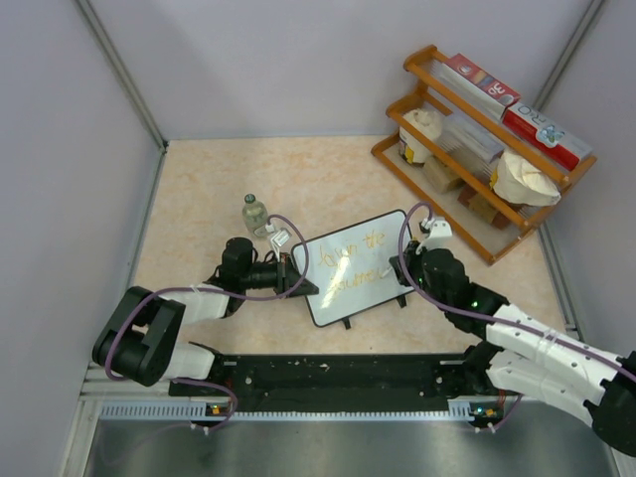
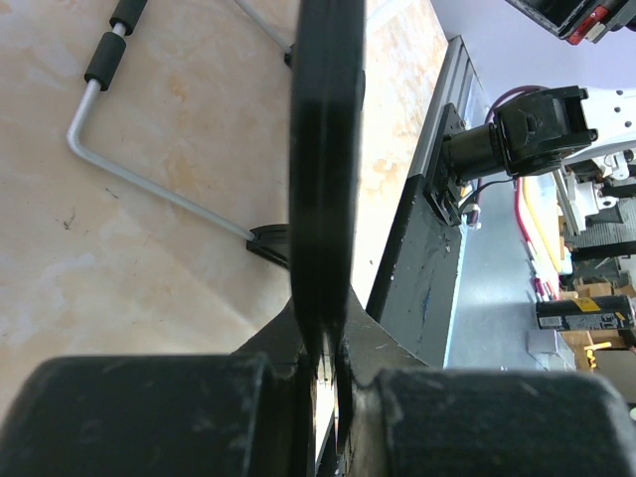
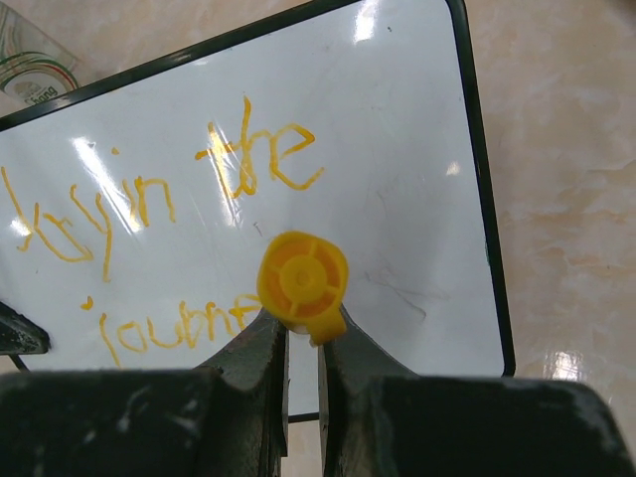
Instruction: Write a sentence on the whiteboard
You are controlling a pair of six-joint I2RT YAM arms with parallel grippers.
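Observation:
The whiteboard lies tilted on the table centre, its black frame showing edge-on in the left wrist view. My left gripper is shut on the frame at the board's left edge. The sentence is orange script in two lines across the white surface. My right gripper is shut on an orange marker, seen end-on, standing over the right end of the lower line. The marker's tip is hidden.
A small bottle stands just behind the board's left corner. A wooden shelf with boxes and jars fills the back right. The board's wire foot rests on the table. The black base rail runs along the near edge.

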